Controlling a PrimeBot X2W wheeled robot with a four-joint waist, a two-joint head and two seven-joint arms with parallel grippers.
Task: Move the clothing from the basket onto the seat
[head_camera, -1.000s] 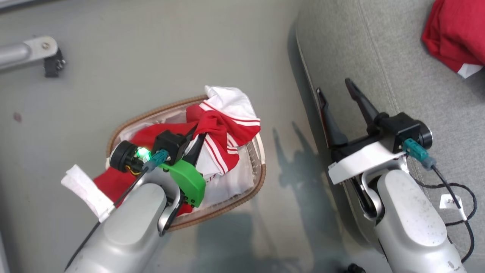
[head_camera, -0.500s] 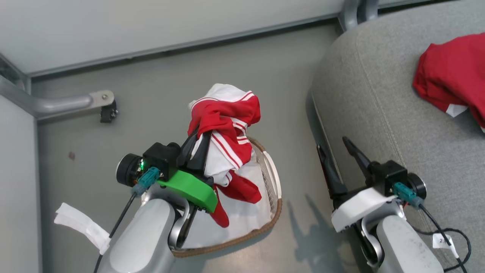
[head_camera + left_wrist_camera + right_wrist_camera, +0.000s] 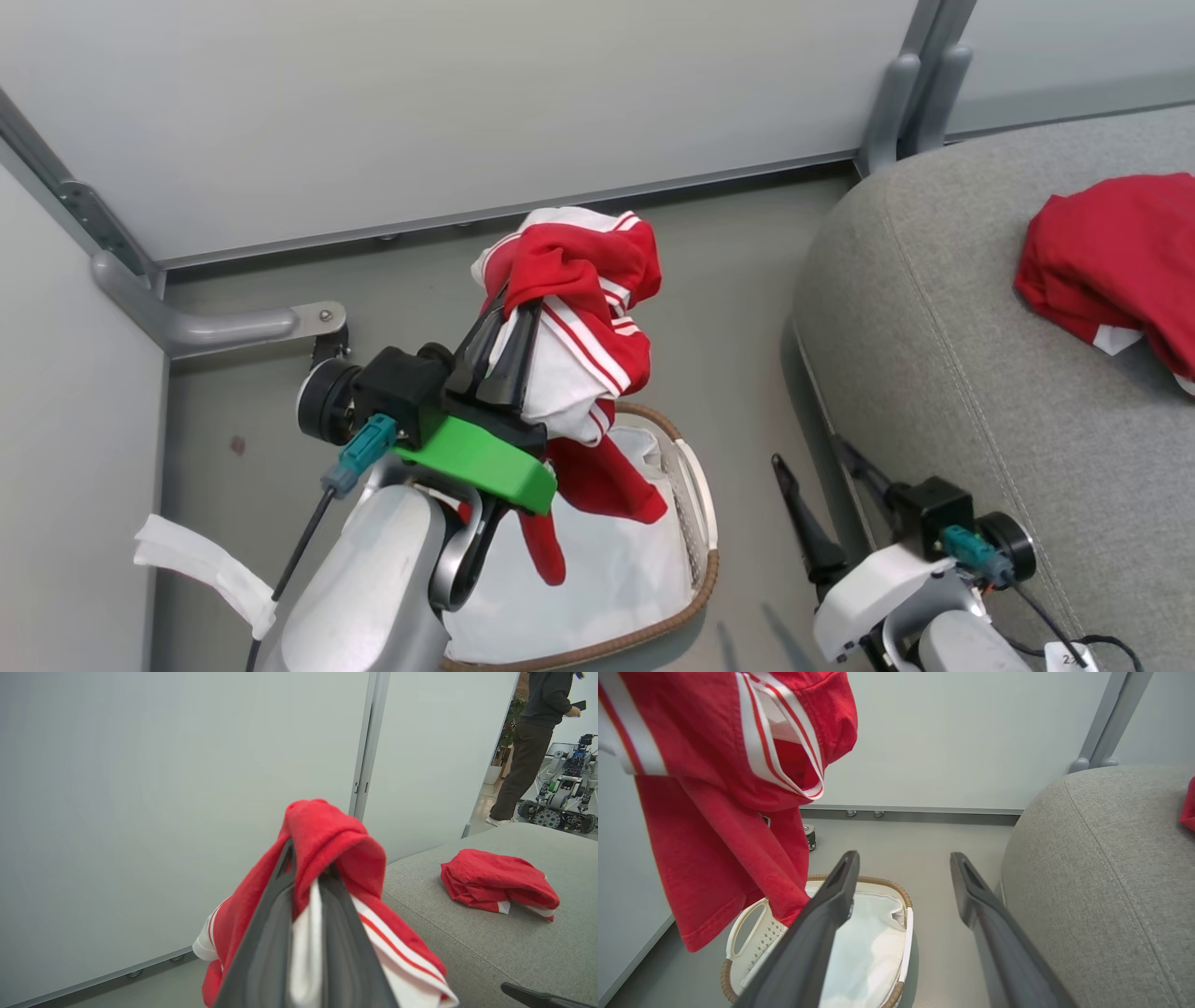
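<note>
"Right, what has your left gripper (image 3: 519, 308) got?"

"From my console I see its two dark fingers pinched together on the clothing (image 3: 583, 280), with a fold of the red and white striped fabric draped over their tips. The bundle hangs above the basket (image 3: 698, 504), and one red end dangles down over the white liner cloth (image 3: 616, 569) inside it. I cannot tell whether that end touches the liner."

"And the other arm?"

"My right gripper (image 3: 808, 453) stands to the right of the basket with its fingers spread wide and nothing between them. It is apart from the basket and close to the rounded edge of the seat (image 3: 934, 355)."

"Where is the seat from the basket?"

"It is on the basket's right, with a strip of bare floor between them. A second red garment (image 3: 1111, 261) lies crumpled on the seat, well apart from the basket."

"Anything else in your feeds?"

"My left wrist view shows a person (image 3: 532, 742) standing far beyond the seat, well away from the basket."
</note>
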